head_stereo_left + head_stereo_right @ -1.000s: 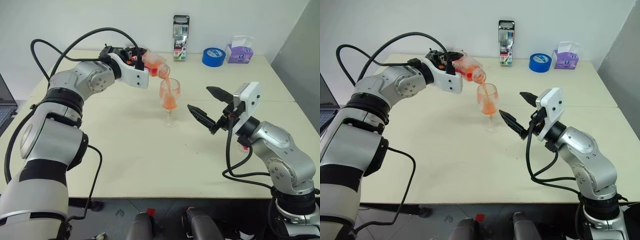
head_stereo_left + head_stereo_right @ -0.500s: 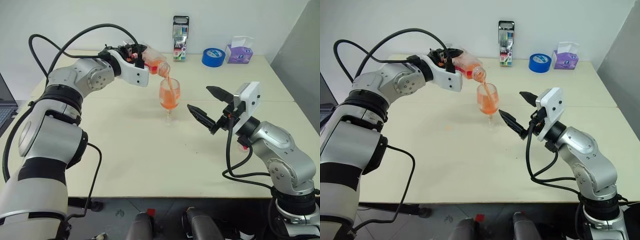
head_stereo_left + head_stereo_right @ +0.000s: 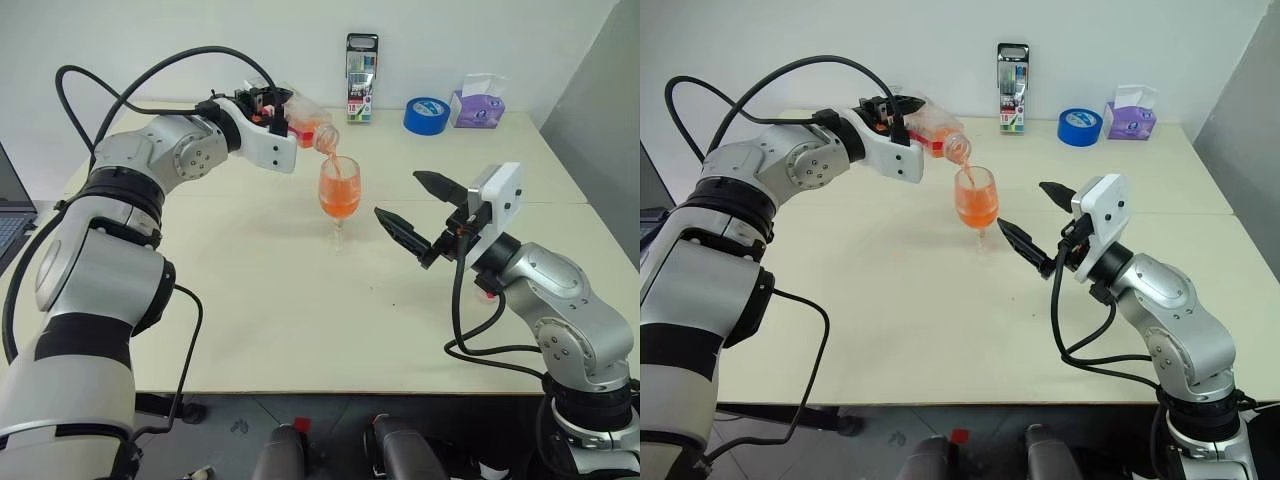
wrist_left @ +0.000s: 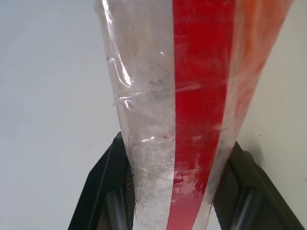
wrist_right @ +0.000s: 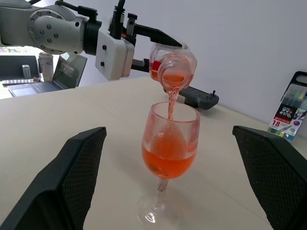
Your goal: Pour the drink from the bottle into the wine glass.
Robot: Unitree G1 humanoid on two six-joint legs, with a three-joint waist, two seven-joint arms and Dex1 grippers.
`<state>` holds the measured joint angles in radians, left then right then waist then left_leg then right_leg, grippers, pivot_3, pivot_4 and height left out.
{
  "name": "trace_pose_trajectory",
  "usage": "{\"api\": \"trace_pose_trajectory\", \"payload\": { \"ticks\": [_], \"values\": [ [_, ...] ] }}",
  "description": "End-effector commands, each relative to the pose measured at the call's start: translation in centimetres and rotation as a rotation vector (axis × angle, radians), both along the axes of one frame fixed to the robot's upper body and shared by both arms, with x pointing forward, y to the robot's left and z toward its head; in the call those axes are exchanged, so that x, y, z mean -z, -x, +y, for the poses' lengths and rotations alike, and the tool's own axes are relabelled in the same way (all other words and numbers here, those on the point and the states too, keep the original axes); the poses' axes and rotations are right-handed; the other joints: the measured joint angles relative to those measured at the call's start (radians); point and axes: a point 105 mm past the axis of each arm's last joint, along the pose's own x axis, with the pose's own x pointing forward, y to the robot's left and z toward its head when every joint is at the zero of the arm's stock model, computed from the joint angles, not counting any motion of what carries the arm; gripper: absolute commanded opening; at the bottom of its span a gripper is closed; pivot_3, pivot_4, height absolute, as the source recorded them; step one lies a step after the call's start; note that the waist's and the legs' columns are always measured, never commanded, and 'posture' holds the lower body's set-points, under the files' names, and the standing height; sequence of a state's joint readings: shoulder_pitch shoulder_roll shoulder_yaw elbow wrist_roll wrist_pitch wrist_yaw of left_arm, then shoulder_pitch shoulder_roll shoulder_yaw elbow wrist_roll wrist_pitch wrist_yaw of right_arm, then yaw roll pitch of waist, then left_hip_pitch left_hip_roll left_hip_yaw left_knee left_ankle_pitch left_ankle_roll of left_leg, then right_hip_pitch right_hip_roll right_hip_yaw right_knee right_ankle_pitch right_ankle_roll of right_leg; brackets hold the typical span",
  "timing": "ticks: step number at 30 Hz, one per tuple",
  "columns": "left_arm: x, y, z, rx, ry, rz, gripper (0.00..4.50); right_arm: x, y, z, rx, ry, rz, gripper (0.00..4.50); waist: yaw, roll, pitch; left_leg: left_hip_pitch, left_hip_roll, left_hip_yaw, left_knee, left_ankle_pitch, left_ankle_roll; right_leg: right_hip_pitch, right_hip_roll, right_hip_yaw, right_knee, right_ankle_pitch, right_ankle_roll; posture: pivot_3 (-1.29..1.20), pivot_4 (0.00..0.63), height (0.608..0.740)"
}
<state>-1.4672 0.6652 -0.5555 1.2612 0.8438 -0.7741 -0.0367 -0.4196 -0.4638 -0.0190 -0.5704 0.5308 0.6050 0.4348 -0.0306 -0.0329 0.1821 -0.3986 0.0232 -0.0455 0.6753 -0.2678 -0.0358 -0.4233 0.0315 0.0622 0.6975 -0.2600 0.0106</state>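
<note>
We see the drink (image 5: 168, 162) standing higher in the wine glass (image 3: 339, 195) than it did a second ago: then the orange-red liquid only splashed about the lower bowl, and now it lies as a settled pool filling roughly the lower half, with a thin stream running down from the mouth of the bottle (image 5: 172, 64) into it. The bottle is tipped on its side, its mouth just above the rim of the glass and not touching it, and little liquid shows inside it; from that we judge the pour is well along and nearing its end. The glass stands upright on its foot on the table (image 3: 250, 310), near the middle and somewhat toward the far edge, and we see no spill around its foot. Our left claw (image 3: 892, 112) is clamped on the bottle's body, its two black fingers (image 4: 103, 187) pressed on either side of the red-and-white label, and it has kept its place over the glass while the level rose. Our right claw (image 3: 412, 208) hangs with its jaws spread wide and empty, near the glass on its right side and apart from it, unmoved. Along the table's far edge stand a marker pack (image 3: 361, 76), a blue tape roll (image 3: 427, 113) and a tissue box (image 3: 479, 104), well apart from the glass. What we judge remains is to let the stream finish, then bring the bottle upright without dripping beside the glass.
</note>
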Motion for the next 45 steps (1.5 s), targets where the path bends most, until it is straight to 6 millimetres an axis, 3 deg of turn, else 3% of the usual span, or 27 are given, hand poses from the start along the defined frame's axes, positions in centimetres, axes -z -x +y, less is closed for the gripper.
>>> {"api": "trace_pose_trajectory", "payload": {
  "ticks": [1, 10, 16, 21, 26, 30, 33, 37, 45],
  "values": [
    [-2.4, 0.4, -0.2, 0.017, 0.048, -0.047, 1.67, -1.4, 0.6, -0.2, 0.001, -0.008, -0.062, 4.5, 0.0, 0.0, 0.0, 0.0, 0.0, 0.0, 0.0, 0.0, 0.0, 0.0, 0.0, 0.0, 0.0, 0.0, 0.0, 0.0, 0.15, 0.74],
    [-2.2, 0.4, -0.3, 0.037, 0.229, 0.059, 1.67, -1.0, 0.5, -0.6, 0.006, -0.001, -0.055, 4.5, 0.0, 0.0, 0.0, 0.0, 0.0, 0.0, 0.0, 0.0, 0.0, 0.0, 0.0, 0.0, 0.0, 0.0, 0.0, 0.0, 0.15, 0.74],
    [-1.9, 0.5, -0.6, 0.087, 0.443, 0.176, 1.67, -0.6, 0.6, -0.4, -0.006, 0.004, -0.04, 4.5, -0.001, 0.0, 0.0, 0.0, 0.0, 0.0, 0.001, 0.0, 0.0, 0.0, 0.0, 0.0, 0.0, 0.0, 0.0, 0.0, 0.15, 0.74],
    [-2.5, 0.3, -0.4, 0.121, 0.694, 0.255, 1.67, -0.8, 0.8, 0.0, -0.025, 0.002, -0.04, 4.5, -0.001, 0.0, 0.0, -0.001, 0.0, -0.001, 0.001, 0.0, 0.0, 0.0, 0.0, -0.001, 0.0, 0.0, 0.0, 0.0, 0.15, 0.74],
    [-2.5, -0.4, 1.9, 0.097, 1.121, 0.325, 1.67, -0.6, 2.1, 0.5, -0.1, 0.034, -0.025, 4.5, -0.002, 0.0, 0.0, -0.001, 0.002, -0.002, 0.001, 0.0, 0.0, 0.0, 0.0, -0.001, 0.001, 0.0, 0.0, 0.0, 0.15, 0.74],
    [0.7, -0.7, 5.3, -0.002, 1.525, 0.372, 1.67, 1.7, 4.8, 0.6, -0.201, 0.099, 0.042, 4.5, -0.001, 0.001, -0.001, 0.0, 0.004, -0.004, 0.002, 0.0, 0.0, 0.002, 0.0, 0.0, 0.001, 0.0, 0.0, 0.0, 0.15, 0.74],
    [3.7, -0.2, 7.4, -0.087, 1.754, 0.4, 1.67, 2.6, 5.6, 0.6, -0.244, 0.119, 0.07, 4.5, -0.003, 0.001, -0.001, 0.0, 0.005, -0.005, 0.003, 0.0, 0.0, 0.002, -0.002, 0.0, 0.002, 0.0, 0.0, 0.0, 0.15, 0.74],
    [6.5, 0.8, 9.0, -0.171, 1.868, 0.399, 1.67, 2.6, 5.5, 0.4, -0.252, 0.114, 0.069, 4.5, 0.0, 0.0, -0.001, 0.0, 0.004, -0.006, 0.004, 0.0, 0.0, 0.003, -0.002, 0.0, 0.003, 0.0, 0.0, 0.0, 0.15, 0.74],
    [11.4, 2.1, 9.5, -0.232, 1.86, 0.446, 1.67, 2.6, 4.8, 0.8, -0.243, 0.104, 0.073, 4.5, 0.004, 0.0, -0.002, 0.001, 0.003, -0.006, 0.004, 0.0, 0.0, 0.004, -0.003, 0.0, 0.002, 0.0, 0.0, 0.0, 0.15, 0.74]
  ]
}}
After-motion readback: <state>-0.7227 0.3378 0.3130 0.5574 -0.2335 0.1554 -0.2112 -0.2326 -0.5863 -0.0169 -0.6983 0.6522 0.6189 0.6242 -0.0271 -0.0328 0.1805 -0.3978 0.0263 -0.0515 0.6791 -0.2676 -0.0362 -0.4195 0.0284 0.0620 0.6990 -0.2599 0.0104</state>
